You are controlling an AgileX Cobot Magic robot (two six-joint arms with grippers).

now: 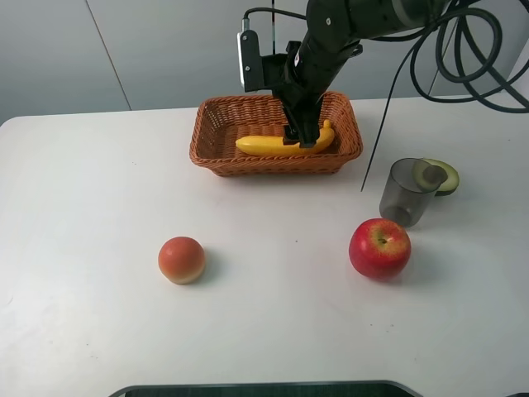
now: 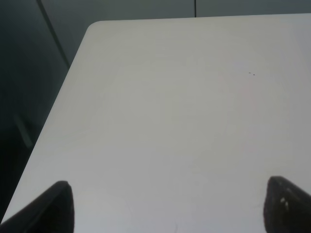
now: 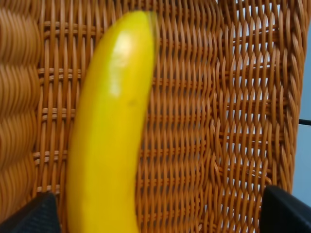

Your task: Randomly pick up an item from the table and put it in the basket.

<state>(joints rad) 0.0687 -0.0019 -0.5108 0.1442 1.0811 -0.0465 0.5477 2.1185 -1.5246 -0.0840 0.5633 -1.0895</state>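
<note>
Though wide apart, right fingers [image 3: 285, 212] astride the banana [image 3: 108, 141] in the basket [image 3: 209, 121].

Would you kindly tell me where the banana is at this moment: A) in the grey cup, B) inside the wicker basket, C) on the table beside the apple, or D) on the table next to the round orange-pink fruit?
B: the banana sits inside the basket, with the right gripper low over it.
</note>
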